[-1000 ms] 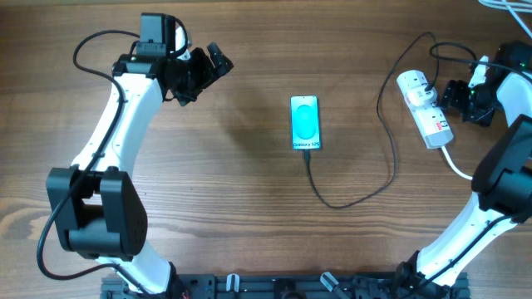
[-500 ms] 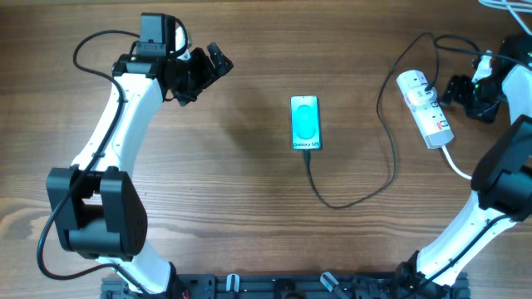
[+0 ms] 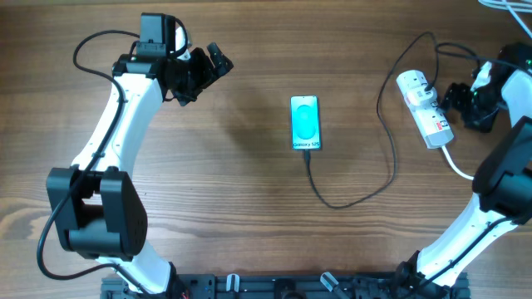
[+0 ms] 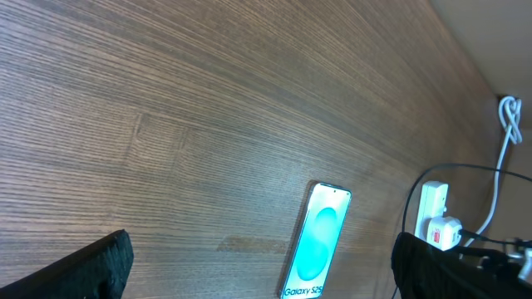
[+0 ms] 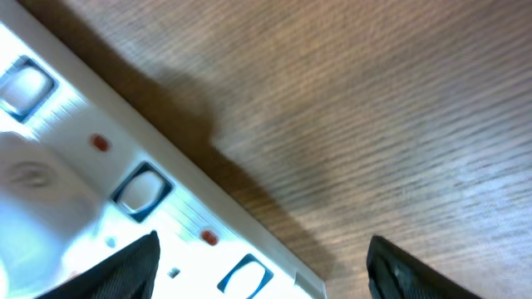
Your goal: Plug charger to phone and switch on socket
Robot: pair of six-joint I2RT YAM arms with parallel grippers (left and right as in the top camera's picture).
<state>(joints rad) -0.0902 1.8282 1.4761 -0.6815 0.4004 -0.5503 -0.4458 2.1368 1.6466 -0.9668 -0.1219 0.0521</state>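
Socket (image 5: pixel 125 158) switches close up only from right wrist; left fingers (image 4: pixel 87 267) and right fingers (image 5: pixel 416 270) apart.

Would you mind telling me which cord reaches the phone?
The thin black cable, ending at the phone; the thick white cord only leaves the power strip.

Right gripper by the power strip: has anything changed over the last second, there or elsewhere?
The right gripper only shuffled slightly beside the power strip, toward the far edge and back. Its jaws are open and empty. Nothing was taken or let go. The left gripper, the phone and the black cable at the phone's near end stayed put.
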